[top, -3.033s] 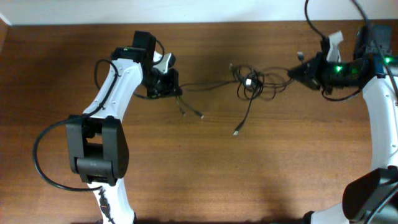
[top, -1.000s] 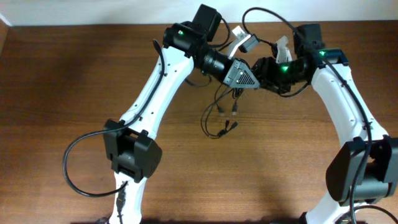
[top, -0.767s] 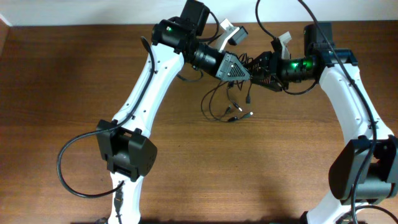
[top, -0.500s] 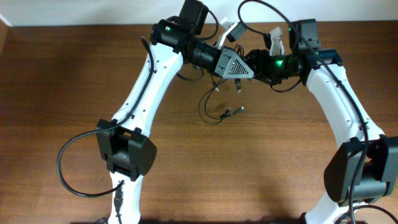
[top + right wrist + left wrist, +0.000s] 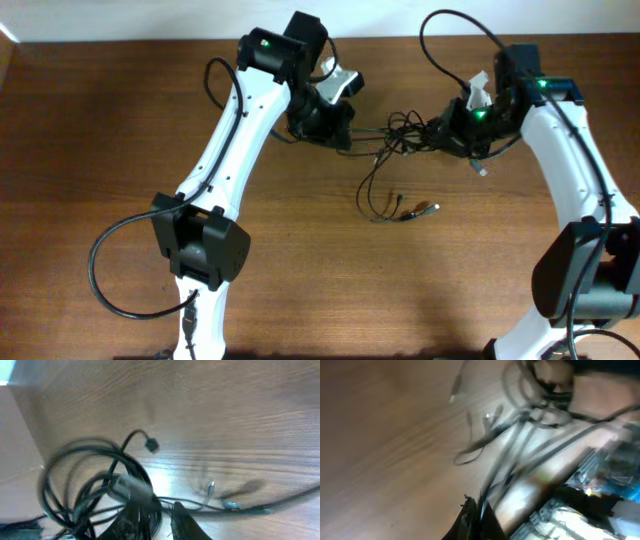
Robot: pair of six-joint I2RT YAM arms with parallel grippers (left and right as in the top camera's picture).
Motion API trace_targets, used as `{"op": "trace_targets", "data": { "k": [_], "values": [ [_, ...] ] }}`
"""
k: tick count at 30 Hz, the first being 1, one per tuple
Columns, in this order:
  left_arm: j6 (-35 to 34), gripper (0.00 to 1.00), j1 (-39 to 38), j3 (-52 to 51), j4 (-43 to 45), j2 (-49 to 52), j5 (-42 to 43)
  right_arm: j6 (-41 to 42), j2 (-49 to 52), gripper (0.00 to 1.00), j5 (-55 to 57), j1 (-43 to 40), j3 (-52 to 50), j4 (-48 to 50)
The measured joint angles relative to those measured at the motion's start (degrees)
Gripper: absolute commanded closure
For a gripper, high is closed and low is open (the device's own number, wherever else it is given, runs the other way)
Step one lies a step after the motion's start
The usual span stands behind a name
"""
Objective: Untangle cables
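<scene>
Left pincer [image 5: 338, 128]: closed tight, held several strands of the cables [image 5: 400, 135].
Right pincer [image 5: 447, 130]: narrow, gripped the same bundle from the other side.
Cables: hung tangled between both pincers; a loose loop lay on the table [image 5: 100, 200] just below.
Count: two arms [image 5: 235, 140], two pincers, at least three plug ends [image 5: 420, 210] seen; strands too knotted to count.
Surface: dark brown wood; pale wall [image 5: 150, 20] along the far edge.
Change: stood almost touching half a second before, now drawn apart.

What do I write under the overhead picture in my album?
Thin black cables stretched in a knot between the robot's left fingers and right fingers, over a wooden table.
</scene>
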Motion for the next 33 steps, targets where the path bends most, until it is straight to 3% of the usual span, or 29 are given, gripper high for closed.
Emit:
{"op": "trace_targets", "data": {
  "k": [1, 2, 6, 8, 10, 13, 14, 15, 17, 19, 21, 22, 24, 26, 28, 31, 33],
  "values": [
    [0.0, 1.0, 2.0, -0.5, -2.6, 0.0, -9.7, -1.6, 0.1, 0.8, 2.5, -5.7, 0.0, -0.6],
    [0.1, 1.0, 4.3, -0.5, -2.1, 0.0, -11.9, -2.9, 0.1, 0.8, 4.0, -9.8, 0.0, -1.8],
    [2.4, 0.99, 4.5, -2.0, -1.0, 0.0, -12.8, -7.9, 0.1, 0.8, 5.9, -9.8, 0.0, -4.7],
    [2.6, 0.85, 4.5, -3.4, 0.4, 0.0, -13.0, -8.5, 0.1, 0.8, 10.7, -9.8, 0.0, -7.2],
    [2.8, 0.8, 4.7, -4.6, 2.3, 0.0, -17.6, -6.3, 0.1, 0.79, 21.2, -10.9, 0.0, -9.4],
    [-1.9, 0.88, 7.3, -4.7, 2.7, 0.0, -26.7, -2.9, 0.1, 0.58, 31.1, -15.1, 0.0, -11.1],
    [-2.8, 0.89, 7.9, -4.7, 2.9, 0.0, -27.2, -3.0, 0.1, 0.34, 31.3, -15.9, 0.0, -11.4],
    [-3.3, 0.9, 8.0, -4.7, 3.2, 0.0, -26.8, -4.6, 0.1, 0.21, 29.7, -16.1, 0.0, -11.7],
    [-2.8, 0.9, 7.6, -4.7, 4.5, 0.0, -22.8, -6.9, 0.1, 0.15, 27.5, -14.7, 0.0, -13.5],
    [0.2, 0.88, 6.8, -4.8, 6.8, 0.0, -14.4, -8.5, 0.3, 0.13, 26.1, -13.7, 1.3, -16.2],
    [3.6, 0.88, 6.4, -4.9, 9.5, 0.0, -7.4, -13.3, 1.0, 0.13, 22.8, -13.7, 9.5, -24.5],
    [5.7, 0.86, 6.1, -5.0, 12.9, 0.0, -2.6, -18.3, 0.6, 0.13, 17.4, -13.7, 17.0, -28.9],
    [7.6, 0.85, 5.4, -5.0, 15.3, 0.0, 1.5, -24.9, 0.3, 0.14, 9.0, -13.5, 20.6, -33.0],
    [8.1, 0.84, 4.5, -5.0, 17.8, -0.1, 2.5, -29.2, 0.3, 0.14, 3.3, -11.3, 21.1, -35.5],
    [8.1, 0.87, 3.8, -5.0, 18.4, -0.1, 2.4, -31.5, 0.3, 0.14, 1.2, -1.4, 21.1, -35.5],
    [5.7, 0.87, 7.0, -5.0, 17.5, -0.1, -1.2, -18.2, 0.3, 0.01, 16.4, 14.3, 21.5, -30.8],
    [5.3, 0.87, 8.9, -5.0, 16.5, -0.1, -1.8, -11.4, 0.4, 0.01, 25.2, 18.5, 23.9, -30.7]
  ]
}}
